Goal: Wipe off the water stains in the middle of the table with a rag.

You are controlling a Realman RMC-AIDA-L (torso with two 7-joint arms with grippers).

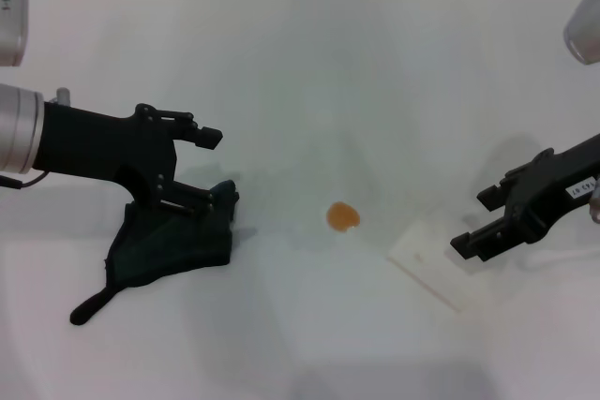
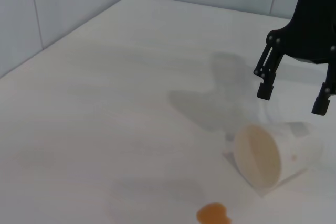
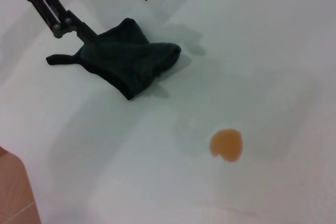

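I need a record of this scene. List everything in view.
Rag: one, dark green-black, on the table's left side, thin strip trailing toward the near edge.
Stain: one, orange-brown, mid-table, right of the rag and apart from it.
Cup: one, translucent whitish, lying on its side right of the stain.
Table: one, white.
Wall: pale tiled panels behind the far edge.
Left gripper: black, open, over the rag.
Right gripper: black, open, beside the cup.
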